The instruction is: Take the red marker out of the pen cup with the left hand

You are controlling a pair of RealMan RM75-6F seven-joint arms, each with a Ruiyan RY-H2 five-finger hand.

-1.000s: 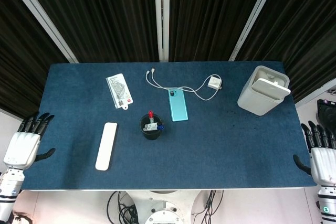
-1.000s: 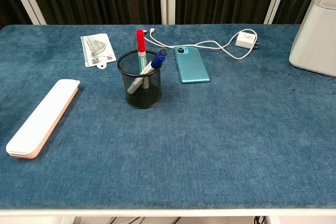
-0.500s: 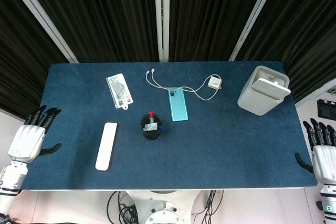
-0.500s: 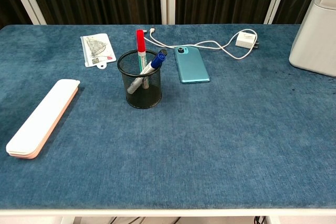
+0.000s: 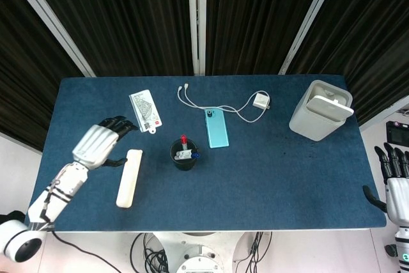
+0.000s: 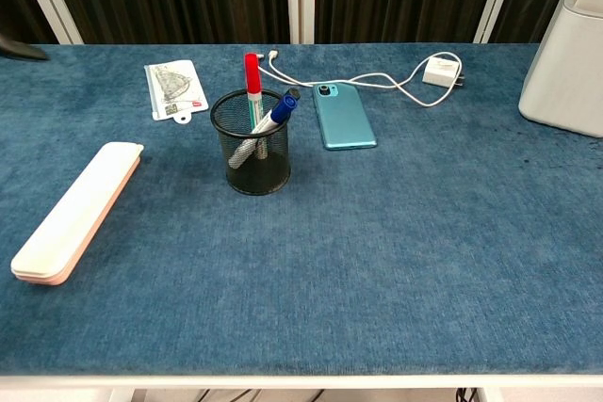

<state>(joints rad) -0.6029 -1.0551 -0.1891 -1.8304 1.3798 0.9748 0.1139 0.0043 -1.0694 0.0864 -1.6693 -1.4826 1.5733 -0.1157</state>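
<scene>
While much of the head view is taken up by the blue table (image 5: pixel 268 177), a white lidded bin (image 5: pixel 321 109) is seen standing at its far right corner, tilted a little in the frame. Over the left part of the table the left hand (image 5: pixel 97 143) is held above the cloth with nothing in it, its dark fingers (image 5: pixel 119 123) spread and reaching toward the far side, the thumb set apart toward a white case (image 5: pixel 130 178) that lies flat just beside it. The thumb does not touch the case. In the chest view only dark fingertips of this hand are caught at the upper left corner. The right hand (image 5: pixel 396 187) is found off the table's right edge, fingers straight, apart and grasping nothing. A teal phone (image 5: pixel 216 127) is laid face down near the middle, with a white cable and charger (image 5: pixel 258 101) strung out beyond it. A clear pouch holding a ruler set (image 5: pixel 145 110) is placed beyond the left hand. The black mesh pen cup (image 6: pixel 251 141) is set upright between the case and the phone, well apart from the left hand. Inside it the red marker (image 6: pixel 252 82) is stood almost upright against the far rim, its red cap rising above the rim, and a blue-capped marker (image 6: pixel 274 117) is leaned just beside it.
</scene>
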